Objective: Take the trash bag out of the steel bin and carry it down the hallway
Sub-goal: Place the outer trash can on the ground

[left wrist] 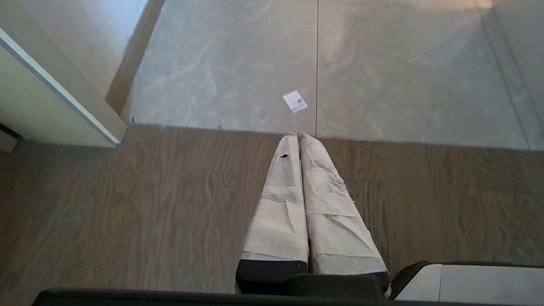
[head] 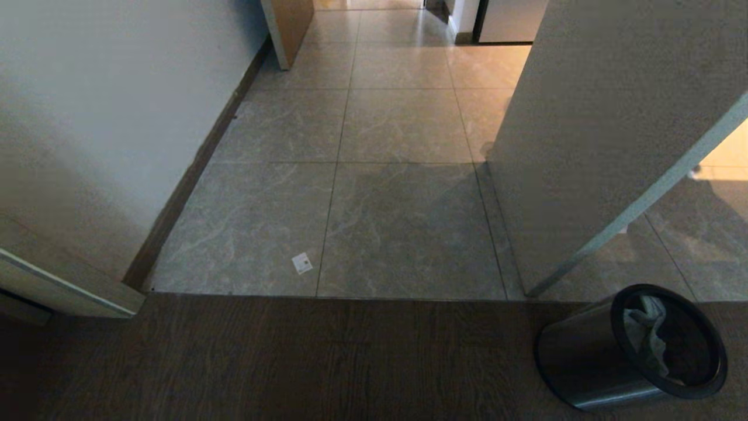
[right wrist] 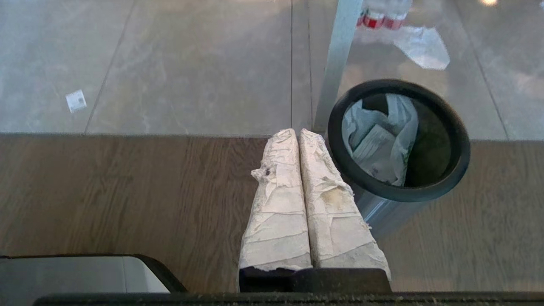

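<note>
The steel bin (head: 590, 362) stands on the dark wood floor at the lower right, black rim up. Inside it lies the crinkled white trash bag (head: 646, 336), also seen from above as trash bag (right wrist: 378, 140) in the steel bin (right wrist: 382, 208). My right gripper (right wrist: 298, 132) hangs over the wood floor just beside the bin's rim, its tape-wrapped fingers pressed together and holding nothing. My left gripper (left wrist: 298, 136) is shut too, empty, over the wood floor near the tile edge. The hallway (head: 403, 105) of grey tiles runs ahead. Neither arm shows in the head view.
A white door (head: 608, 152) stands ajar just beyond the bin. A white wall with dark baseboard (head: 193, 169) lines the left side. A small paper scrap (head: 302, 263) lies on the tiles. Bottles and a plastic sheet (right wrist: 420, 42) lie past the door.
</note>
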You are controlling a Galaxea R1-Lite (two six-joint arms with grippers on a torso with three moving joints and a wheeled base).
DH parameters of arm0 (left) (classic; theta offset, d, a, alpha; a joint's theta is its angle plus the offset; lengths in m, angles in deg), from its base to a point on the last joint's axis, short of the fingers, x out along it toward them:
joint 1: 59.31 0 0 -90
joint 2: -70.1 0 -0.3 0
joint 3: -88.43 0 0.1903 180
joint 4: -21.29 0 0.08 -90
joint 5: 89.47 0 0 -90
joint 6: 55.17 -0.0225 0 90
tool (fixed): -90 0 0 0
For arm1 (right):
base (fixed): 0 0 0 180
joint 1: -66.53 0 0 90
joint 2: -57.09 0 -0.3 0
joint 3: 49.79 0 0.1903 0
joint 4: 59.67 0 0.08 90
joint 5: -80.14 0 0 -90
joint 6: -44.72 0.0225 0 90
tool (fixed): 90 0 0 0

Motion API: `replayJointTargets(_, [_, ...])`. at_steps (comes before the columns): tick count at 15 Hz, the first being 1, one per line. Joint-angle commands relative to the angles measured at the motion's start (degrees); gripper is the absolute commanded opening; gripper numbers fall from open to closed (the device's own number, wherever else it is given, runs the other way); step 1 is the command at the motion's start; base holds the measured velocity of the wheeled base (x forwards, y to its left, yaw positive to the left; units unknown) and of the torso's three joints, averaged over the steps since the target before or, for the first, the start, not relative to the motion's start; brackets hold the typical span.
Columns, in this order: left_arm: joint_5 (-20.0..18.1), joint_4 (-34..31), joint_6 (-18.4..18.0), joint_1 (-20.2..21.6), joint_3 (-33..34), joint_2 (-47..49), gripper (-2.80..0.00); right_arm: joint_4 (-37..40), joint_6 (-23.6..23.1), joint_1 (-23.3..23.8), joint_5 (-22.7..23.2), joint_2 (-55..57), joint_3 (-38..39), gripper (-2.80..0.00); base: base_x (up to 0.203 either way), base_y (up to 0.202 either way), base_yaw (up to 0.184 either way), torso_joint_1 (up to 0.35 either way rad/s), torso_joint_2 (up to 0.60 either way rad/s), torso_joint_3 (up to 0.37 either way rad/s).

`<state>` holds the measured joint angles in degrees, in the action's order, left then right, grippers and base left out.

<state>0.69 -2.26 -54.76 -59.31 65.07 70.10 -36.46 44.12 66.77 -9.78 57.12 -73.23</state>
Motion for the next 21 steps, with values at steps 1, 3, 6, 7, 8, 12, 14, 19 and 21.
replayJointTargets(1, [0.02, -0.03, 0.02, 0.00, 0.00, 0.00, -2.80, -0.02, -0.02, 0.02, 0.01, -0.02, -0.01, -2.80, 0.000, 0.000, 0.000, -0.001, 0.01, -0.203])
replayJointTargets(3, [0.02, 0.00, 0.02, 0.00, 0.00, 0.00, -2.80, -0.02, -0.02, 0.02, -0.01, -0.02, 0.06, -2.80, 0.000, 0.000, 0.000, 0.005, 0.01, -0.192])
replayJointTargets(6, [0.02, 0.00, 0.02, 0.00, 0.00, 0.00, -2.80, 0.29, -0.19, 0.02, -0.07, -0.02, -0.03, -2.80, 0.000, 0.000, 0.000, 0.002, 0.01, -0.202])
replayJointTargets(7, [0.02, 0.00, -0.06, 0.00, 0.00, 0.00, -2.80, 0.27, -0.17, 0.02, -0.07, -0.04, -0.08, -2.80, 0.000, 0.000, 0.000, 0.002, 0.01, -0.198])
replayJointTargets(8, [0.02, 0.00, -0.06, 0.00, 0.00, 0.00, -2.80, 0.38, -0.07, 0.02, -0.11, -0.09, -0.08, -2.80, 0.000, 0.000, 0.000, 0.002, 0.00, -0.168])
replayJointTargets(12, [0.02, 0.00, -0.06, 0.00, 0.00, 0.00, -2.80, 8.61, -1.31, 0.02, -1.40, 3.31, -14.44, -2.80, 0.000, 0.000, 0.000, 0.003, 0.01, -0.041])
replayJointTargets(14, [0.02, -0.03, -0.06, 0.00, 0.00, 0.00, -2.80, 20.96, -1.57, 0.08, -4.77, 9.18, -29.23, -2.80, 0.000, 0.000, 0.000, 0.000, 0.00, 0.000])
replayJointTargets(19, [0.02, 0.00, -0.06, 0.00, 0.00, 0.00, -2.80, 53.90, -2.13, -0.05, -16.24, 26.31, -47.91, -2.80, 0.000, 0.000, 0.000, 0.000, 0.00, 0.000])
replayJointTargets(21, [0.02, 0.00, -0.06, 0.00, 0.00, 0.00, -2.80, 54.09, -1.00, -0.21, -19.74, 35.28, -48.21, -2.80, 0.000, 0.000, 0.000, 0.000, 0.00, 0.000])
